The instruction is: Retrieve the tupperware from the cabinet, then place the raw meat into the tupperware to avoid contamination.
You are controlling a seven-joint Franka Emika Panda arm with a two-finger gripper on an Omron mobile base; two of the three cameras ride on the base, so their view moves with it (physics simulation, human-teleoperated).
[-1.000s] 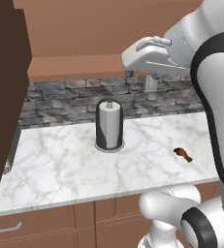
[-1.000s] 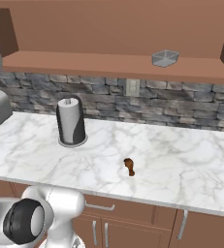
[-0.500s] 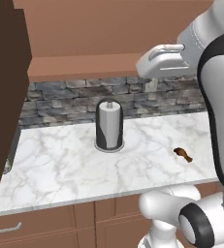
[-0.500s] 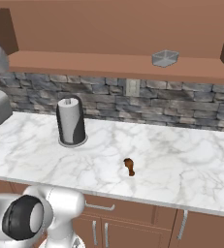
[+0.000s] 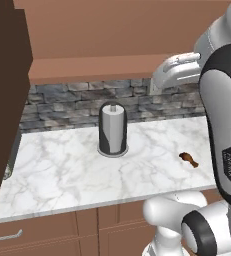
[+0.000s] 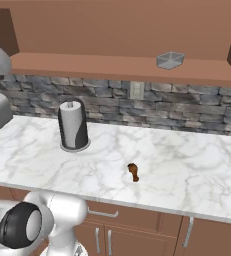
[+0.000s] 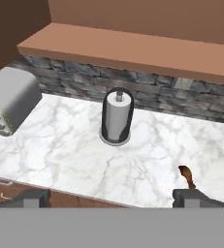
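Observation:
The tupperware (image 6: pixel 170 60) is a small grey translucent container sitting on the bottom shelf of the open cabinet (image 6: pixel 112 65), toward its right end. The raw meat (image 6: pixel 133 171) lies on the marble counter as a small reddish-brown chunk; it is also seen as the meat (image 5: pixel 188 159) and the meat (image 7: pixel 186 176). My gripper (image 7: pixel 113 198) is open, its fingertips (image 7: pixel 193 196) spread wide with nothing between them. It hangs high above the counter's front edge and looks down at it. The meat lies just beyond the right fingertip. My white hand (image 5: pixel 179 71) is at shelf height.
A paper towel roll (image 5: pixel 112 129) in a dark holder stands mid-counter, left of the meat. A grey toaster (image 7: pixel 11 99) sits at the counter's left. The open dark cabinet door (image 5: pixel 4 95) juts out at the left. A wall outlet (image 6: pixel 135 90) is on the stone backsplash.
My hand has swung to the right and slightly down in the left base view. The meat, tupperware and paper towel roll have not moved.

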